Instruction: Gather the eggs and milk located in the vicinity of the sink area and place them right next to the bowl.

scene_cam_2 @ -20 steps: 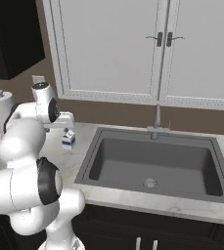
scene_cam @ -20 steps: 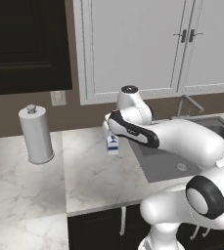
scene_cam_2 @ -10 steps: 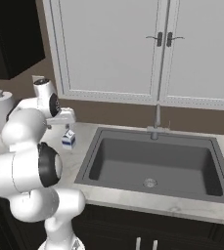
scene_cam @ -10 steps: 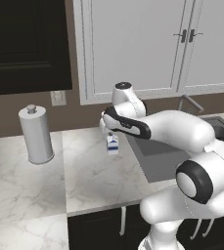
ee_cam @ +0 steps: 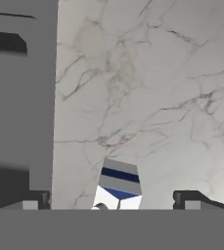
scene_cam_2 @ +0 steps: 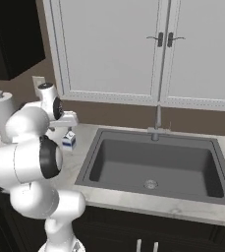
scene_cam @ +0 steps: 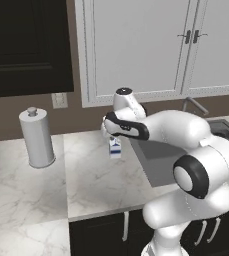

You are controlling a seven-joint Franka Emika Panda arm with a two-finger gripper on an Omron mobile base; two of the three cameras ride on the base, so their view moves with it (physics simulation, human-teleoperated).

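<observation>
1. Jaws are wide, holding nothing, hovering above the milk.
2. Milk stands upright on the tabletop, at the sink's 9 o'clock.
3. Centre the carton between the fingertips, descend straight, then close.

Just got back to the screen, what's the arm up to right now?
The arm has its open tool poised directly over the milk carton, which stands upright on the marble counter just left of the sink. The fingers straddle the carton with gaps either side, so nothing is gripped yet. A paper-towel roll stands farther left.
</observation>
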